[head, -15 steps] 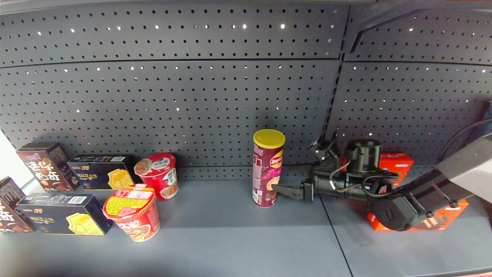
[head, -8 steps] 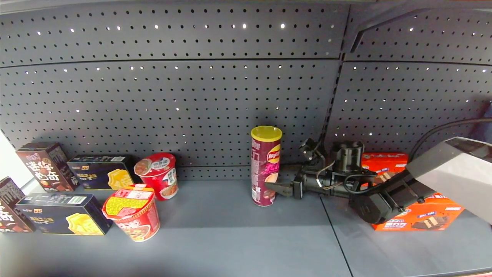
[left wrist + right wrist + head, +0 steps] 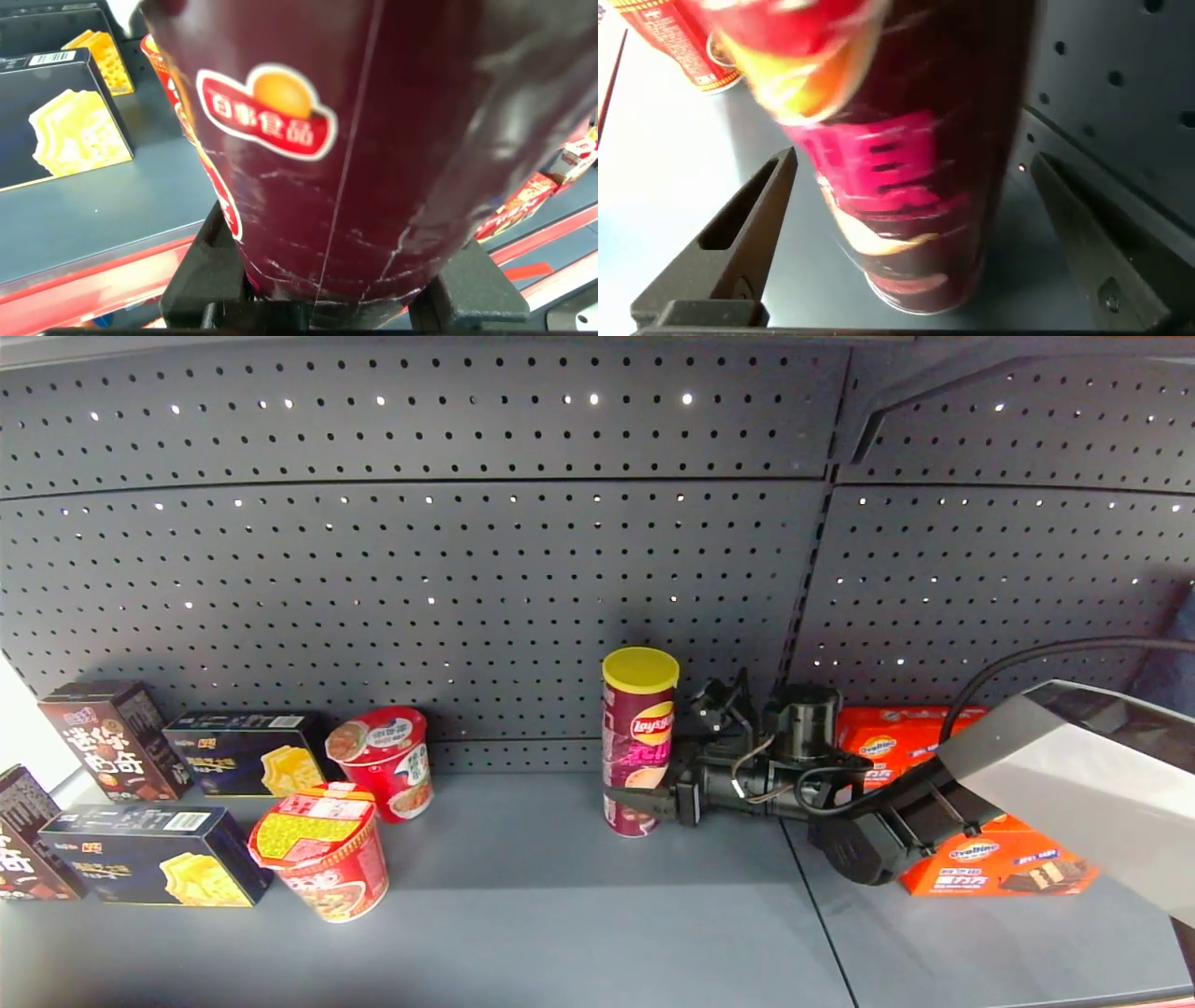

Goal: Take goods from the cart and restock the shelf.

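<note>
Your right gripper [image 3: 627, 795] has its fingers [image 3: 738, 243] spread, one on each side of the chips can [image 3: 639, 737]. The right wrist view shows a gap between each finger and the can's wall, so nothing is pinched there. The can stands upright on the shelf board [image 3: 523, 896] between the fingers, with the pegboard back [image 3: 467, 616] just beyond the far finger. I read this as the approach just before grasping the can. To finish it well, close the fingers on the can and keep both gaps even. A sideways drift would let one finger catch the tall, narrow can and tip it. The near finger sits low against its body, where a nudge would likely slide the base. Mind the orange boxes [image 3: 990, 868] lying behind the fingers, beside your wrist. Your left gripper [image 3: 336, 289] is clamped on a maroon can [image 3: 374, 140] seated between its fingers. Hold that grip firm while the right gripper closes.
</note>
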Available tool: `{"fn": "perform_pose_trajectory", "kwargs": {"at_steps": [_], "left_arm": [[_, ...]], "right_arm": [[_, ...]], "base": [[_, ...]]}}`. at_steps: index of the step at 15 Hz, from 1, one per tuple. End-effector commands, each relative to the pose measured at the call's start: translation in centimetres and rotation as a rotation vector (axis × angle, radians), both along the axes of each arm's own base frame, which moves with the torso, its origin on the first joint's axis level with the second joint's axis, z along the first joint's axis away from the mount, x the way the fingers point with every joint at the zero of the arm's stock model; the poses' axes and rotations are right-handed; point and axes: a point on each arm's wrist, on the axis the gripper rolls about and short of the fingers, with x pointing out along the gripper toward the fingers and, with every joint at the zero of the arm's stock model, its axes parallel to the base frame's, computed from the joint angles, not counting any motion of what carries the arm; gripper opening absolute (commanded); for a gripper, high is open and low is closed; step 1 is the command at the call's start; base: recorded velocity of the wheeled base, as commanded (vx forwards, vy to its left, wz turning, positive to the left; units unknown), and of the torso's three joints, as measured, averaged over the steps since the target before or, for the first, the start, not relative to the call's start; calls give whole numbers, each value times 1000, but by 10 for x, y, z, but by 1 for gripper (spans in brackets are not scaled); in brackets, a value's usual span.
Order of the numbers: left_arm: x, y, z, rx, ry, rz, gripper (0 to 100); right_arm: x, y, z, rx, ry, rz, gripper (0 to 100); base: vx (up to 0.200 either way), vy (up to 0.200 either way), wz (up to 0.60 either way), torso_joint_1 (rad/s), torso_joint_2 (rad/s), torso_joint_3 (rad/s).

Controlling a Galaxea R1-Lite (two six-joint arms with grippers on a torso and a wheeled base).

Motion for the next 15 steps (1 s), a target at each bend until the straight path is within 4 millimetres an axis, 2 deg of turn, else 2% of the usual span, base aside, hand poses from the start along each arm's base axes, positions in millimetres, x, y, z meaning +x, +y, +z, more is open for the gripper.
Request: {"fn": "perform_pose_trajectory", "kwargs": {"at_steps": [1, 3, 4, 6, 9, 11, 12, 13, 14, 15], "left_arm": [[0, 0, 0, 0, 0, 0, 0], [0, 0, 0, 0, 0, -2, 0], [0, 0, 0, 0, 0, -2, 0], [0, 0, 0, 0, 0, -2, 0], [0, 0, 0, 0, 0, -2, 0], [0, 0, 0, 0, 0, -2, 0], [0, 0, 0, 0, 0, -2, 0], [0, 0, 0, 0, 0, -2, 0], [0, 0, 0, 0, 0, -2, 0], [0, 0, 0, 0, 0, -2, 0]], "right_arm": [[-2, 3, 1, 3, -4, 8, 100], [-4, 7, 0, 4, 2, 26, 100], [-3, 9, -1, 15, -13, 18, 0], [-4, 9, 1, 27, -1, 7, 0], [-17, 8, 18, 35, -19, -25, 0], [-48, 2, 41, 39, -20, -38, 0], [-57, -1, 46, 37, -21, -45, 0], [-81, -7, 58, 32, -21, -60, 0], [-99, -14, 61, 24, -24, -81, 0], [-104, -16, 60, 18, -22, -90, 0]], "base": [[0, 0, 0, 0, 0, 0], [0, 0, 0, 0, 0, 0], [0, 0, 0, 0, 0, 0], [0, 0, 0, 0, 0, 0], [0, 0, 0, 0, 0, 0], [0, 0, 0, 0, 0, 0], [0, 0, 0, 0, 0, 0], [0, 0, 0, 0, 0, 0], [0, 0, 0, 0, 0, 0], [0, 0, 0, 0, 0, 0]]}}
